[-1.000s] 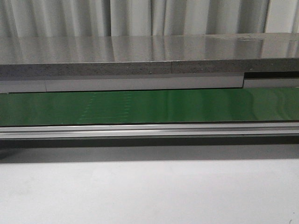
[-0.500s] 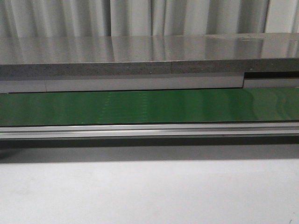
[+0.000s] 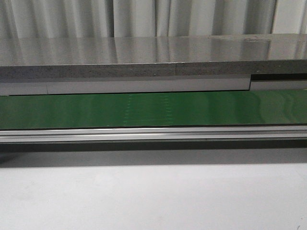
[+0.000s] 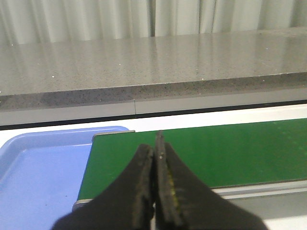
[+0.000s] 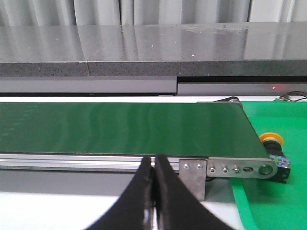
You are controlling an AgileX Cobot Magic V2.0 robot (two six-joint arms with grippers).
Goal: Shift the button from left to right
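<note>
Front view – conveyor belt point(image 3: 153, 109): a green band running left to right across the middle of the scene, with a faint dotted seam pattern near its centre.
Front view – rail point(image 3: 153, 133): a silver metal strip along the near edge of the belt.
Front view – counter point(image 3: 144, 57): a grey speckled slab on the far side of the belt, with pale curtains point(image 3: 144, 17) behind it.
Front view – table point(image 3: 153, 196): a plain white surface nearest the camera. Neither arm nor the button shows here.

Left wrist view – left gripper point(image 4: 155, 158): its two black fingers are pressed together with nothing between them, held above the near edge of the belt.
Left wrist view – blue tray point(image 4: 38, 177): a shallow light-blue tray just beside the belt's end.
Left wrist view – belt end point(image 4: 201, 153): the green surface stops right at the tray's rim.

Right wrist view – right gripper point(image 5: 154, 167): fingers closed against each other, holding nothing, in front of the silver rail.
Right wrist view – button point(image 5: 275, 148): yellow-orange cap on a dark body, lying on a green mat point(image 5: 268, 201) just past the belt's end roller, close to the roller bracket point(image 5: 235, 168), well apart from the closed fingers.
</note>
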